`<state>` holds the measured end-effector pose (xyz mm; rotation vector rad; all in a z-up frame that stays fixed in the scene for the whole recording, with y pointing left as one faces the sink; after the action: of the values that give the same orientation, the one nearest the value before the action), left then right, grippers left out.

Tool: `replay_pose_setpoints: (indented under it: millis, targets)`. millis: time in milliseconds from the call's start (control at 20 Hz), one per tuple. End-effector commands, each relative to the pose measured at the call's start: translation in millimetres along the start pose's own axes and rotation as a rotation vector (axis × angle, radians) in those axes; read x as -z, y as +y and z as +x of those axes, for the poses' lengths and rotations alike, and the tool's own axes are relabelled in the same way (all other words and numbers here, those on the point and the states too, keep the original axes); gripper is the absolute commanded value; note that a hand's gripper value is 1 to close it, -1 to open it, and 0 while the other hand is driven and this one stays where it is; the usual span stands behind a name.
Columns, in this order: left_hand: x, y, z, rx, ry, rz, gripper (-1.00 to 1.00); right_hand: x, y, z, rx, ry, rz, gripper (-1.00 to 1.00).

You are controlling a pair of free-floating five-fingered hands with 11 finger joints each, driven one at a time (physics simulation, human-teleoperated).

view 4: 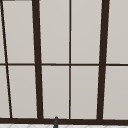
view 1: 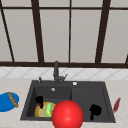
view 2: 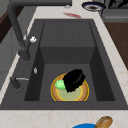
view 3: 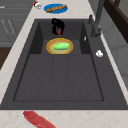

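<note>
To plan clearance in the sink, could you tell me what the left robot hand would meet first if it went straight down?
Probably the bare left part of the yellow plate; the left robot hand hovers just above it, though its height is unclear.

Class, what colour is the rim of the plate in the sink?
Yellow-orange plate, best seen in the right side view.

Front view, bottom centre: a red ball (view 1: 67, 114) blocks your look at the sink's front rim and the right part of the yellow plate (view 1: 41, 111); the frame edge cuts the ball.

Left side view: the left hand (view 2: 73, 79) covers part of the green item (view 2: 59, 84), fingers unreadable.

Right hand (view 1: 95, 110), lower right: too blurred to read its fingers.

Blue plate (view 2: 83, 125) is cut by the bottom edge.
</note>
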<state>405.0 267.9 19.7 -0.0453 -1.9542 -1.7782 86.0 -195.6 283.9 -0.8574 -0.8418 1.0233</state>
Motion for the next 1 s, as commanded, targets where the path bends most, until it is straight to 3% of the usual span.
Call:
replay_pose_setpoints:
  millis: [0, 150, 300, 350, 550, 750, 850, 950]
  targets:
    - [-4, 23, 12, 0.040, -0.032, -0.058, 1.00, 0, 0, 0, 0.000, 0.000, 0.000, 0.00]
    - [-10, 44, 21, 0.054, -0.058, -0.028, 1.00, 0, 0, 0, 0.000, 0.000, 0.000, 0.00]
    - [-7, 56, 25, 0.067, -0.043, -0.063, 1.00, 0, 0, 0, 0.000, 0.000, 0.000, 0.00]
    - [-7, 66, 28, 0.066, -0.060, -0.033, 1.00, 0, 0, 0, 0.000, 0.000, 0.000, 0.00]
    - [-11, 86, 36, 0.074, -0.051, -0.060, 1.00, 0, 0, 0, 0.000, 0.000, 0.000, 0.00]
    - [-15, 106, 43, 0.100, -0.093, -0.041, 1.00, 0, 0, 0, 0.000, 0.000, 0.000, 0.00]
    - [-16, 112, 44, 0.082, -0.117, -0.027, 1.00, 0, 0, 0, 0.000, 0.000, 0.000, 0.00]
    - [-17, 118, 46, 0.081, -0.120, -0.026, 1.00, 0, 0, 0, 0.000, 0.000, 0.000, 0.00]
